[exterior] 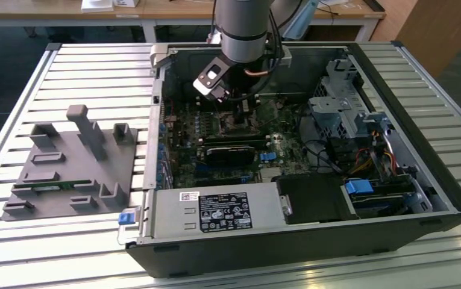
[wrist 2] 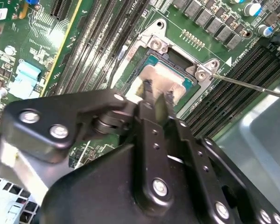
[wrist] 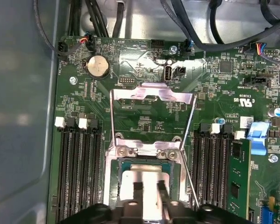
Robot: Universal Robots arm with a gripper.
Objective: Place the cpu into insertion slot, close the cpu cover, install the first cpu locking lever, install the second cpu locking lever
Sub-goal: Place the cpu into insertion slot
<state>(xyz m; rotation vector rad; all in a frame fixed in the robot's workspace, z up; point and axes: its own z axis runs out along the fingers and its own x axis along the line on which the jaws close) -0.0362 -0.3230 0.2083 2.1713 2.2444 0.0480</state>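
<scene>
1. Silver slatted aluminium table (exterior: 93,60): its near edge lies closest to the exterior camera, and it carries the case.
2. Black rectangular metal computer case (exterior: 294,256): lying on its side with the open face upward and the interior exposed.
3. Grey cylindrical robot arm (exterior: 242,30): reaches down into the case from above, close to the case's far wall.
4. Grey moulded plastic fixture block (exterior: 69,162) with upright posts: on the table beside the case, on the exterior view's left.
5. Silver sheet-metal power supply box (exterior: 214,214) with a white label: inside the case, against its near wall.
6. Green circuit board (wrist: 144,121): flat on the case floor, carrying long black memory slots (wrist: 79,172).
7. Black metal gripper (wrist 2: 156,93) (wrist: 150,189): inside the case, tips directly over the chip. The fingers (wrist 2: 149,100) stand slightly apart with nothing between them. I cannot tell whether they touch the chip's top.
8. Thin silver-grey metal cpu cover (wrist: 170,94), a windowed frame: inside the case, standing open and clear of the chip.
9. Small square black-framed, metal-rimmed insertion slot (wrist: 145,150): on the board in the case, below the gripper.
10. Flat square silvery-beige cpu (wrist 2: 165,77) (wrist: 144,178): lying flat in the slot.
11. Thin steel locking lever (wrist 2: 252,86): runs from the slot's corner out over the memory slots.
12. Round silver coin battery (wrist: 98,66): on the board inside the case.
</scene>
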